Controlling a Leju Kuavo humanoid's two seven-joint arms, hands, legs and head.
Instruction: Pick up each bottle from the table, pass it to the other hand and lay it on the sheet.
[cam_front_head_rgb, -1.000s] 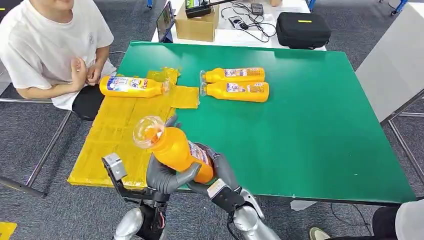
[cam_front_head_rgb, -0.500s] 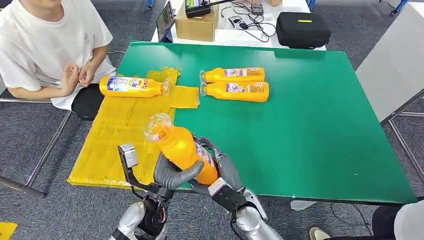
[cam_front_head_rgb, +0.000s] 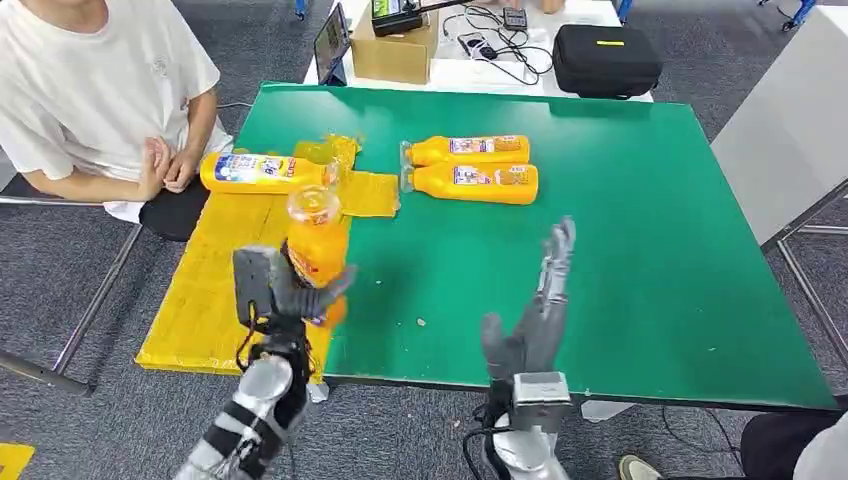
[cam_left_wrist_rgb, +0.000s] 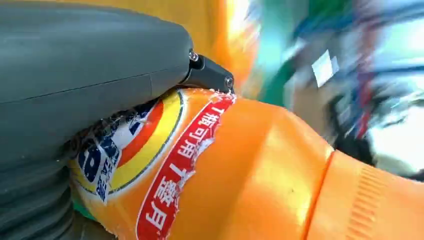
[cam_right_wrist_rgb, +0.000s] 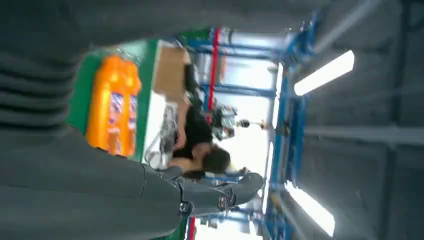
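Orange bottle (cam_front_head_rgb: 313, 250), upright in the left hand's (cam_front_head_rgb: 290, 295) grip above the yellow sheet (cam_front_head_rgb: 215, 280); right hand (cam_front_head_rgb: 535, 320) empty, fingers spread.

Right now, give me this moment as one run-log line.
left hand: holds bottle above yellow sheet | right hand: open, empty | green table: two bottles

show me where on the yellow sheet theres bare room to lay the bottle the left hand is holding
The yellow sheet is bare from the lying bottle at its far end to the near table edge, beside the left hand gripping the held bottle. The far end is crowded: that bottle and crumpled sheet.
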